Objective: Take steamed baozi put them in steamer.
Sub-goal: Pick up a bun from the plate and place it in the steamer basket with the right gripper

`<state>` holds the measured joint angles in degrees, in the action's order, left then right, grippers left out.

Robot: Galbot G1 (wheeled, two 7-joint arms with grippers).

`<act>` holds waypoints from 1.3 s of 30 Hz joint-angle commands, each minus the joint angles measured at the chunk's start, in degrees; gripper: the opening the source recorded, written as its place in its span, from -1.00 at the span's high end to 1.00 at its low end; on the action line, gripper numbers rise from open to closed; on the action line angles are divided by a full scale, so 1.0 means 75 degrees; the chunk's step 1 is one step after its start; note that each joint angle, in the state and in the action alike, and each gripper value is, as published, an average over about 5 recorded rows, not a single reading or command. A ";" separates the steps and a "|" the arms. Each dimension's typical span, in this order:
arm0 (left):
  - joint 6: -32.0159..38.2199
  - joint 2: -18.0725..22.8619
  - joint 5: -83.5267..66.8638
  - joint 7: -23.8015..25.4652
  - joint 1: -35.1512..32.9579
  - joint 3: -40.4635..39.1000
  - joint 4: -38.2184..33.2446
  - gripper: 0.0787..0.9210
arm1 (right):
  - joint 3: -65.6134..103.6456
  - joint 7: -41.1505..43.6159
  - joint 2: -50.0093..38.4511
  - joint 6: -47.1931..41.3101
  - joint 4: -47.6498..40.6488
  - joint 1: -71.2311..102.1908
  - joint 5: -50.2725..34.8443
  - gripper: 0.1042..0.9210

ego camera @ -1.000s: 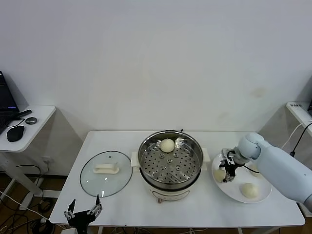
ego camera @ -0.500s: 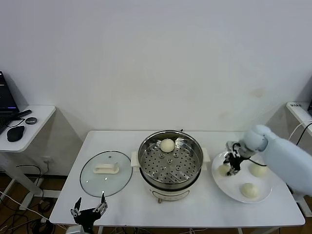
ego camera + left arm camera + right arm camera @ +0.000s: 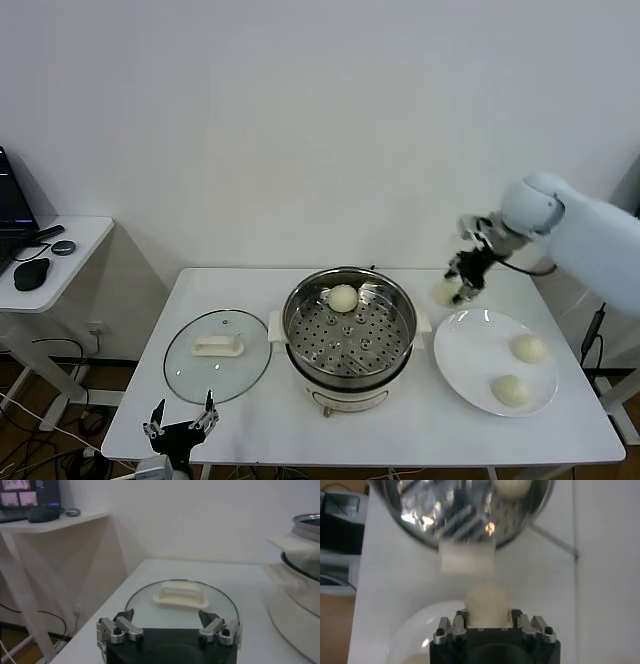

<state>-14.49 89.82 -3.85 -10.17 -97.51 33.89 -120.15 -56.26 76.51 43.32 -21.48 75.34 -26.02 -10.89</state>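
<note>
Right claw carries a bun in the air beside the steamer

The right claw (image 3: pixel 462 278) is clamped on one steamed baozi (image 3: pixel 446 292), raised above the surface (image 3: pixel 420 420) between the steamer (image 3: pixel 349 332) and the white plate (image 3: pixel 470 365) (the wrist view shows the bun pinched between both fingers (image 3: pixel 457 625)). One baozi (image 3: pixel 343 297) lies on the perforated tray at the steamer's far side, and two more (image 3: pixel 528 348) (image 3: pixel 511 390) rest on the right half of the plate. The left claw (image 3: pixel 180 428) hangs at the surface's near-left edge, fingers spread wide, near the glass lid (image 3: pixel 217 356).
</note>
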 commanded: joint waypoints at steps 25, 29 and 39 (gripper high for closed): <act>-0.0028 -0.0110 -0.0508 -0.0067 0.0355 0.0090 0.0067 -0.77 | -0.1954 -0.0946 0.5231 -0.2372 -0.1741 0.0118 -0.1115 0.01; -0.0043 -0.0105 -0.0554 -0.0054 0.0405 0.0094 0.0079 -0.77 | -0.1946 -0.1156 0.5378 -0.2443 -0.1892 0.0303 -0.0873 0.01; -0.0055 -0.0075 -0.0584 -0.0046 0.0378 0.0095 0.0026 -0.77 | -0.1895 -0.1136 0.4964 -0.2380 -0.1440 0.0214 -0.0765 -0.21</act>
<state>-14.89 89.21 -8.03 -10.56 -94.60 34.56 -119.72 -70.10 69.01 80.25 -38.96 63.53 -25.33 -17.47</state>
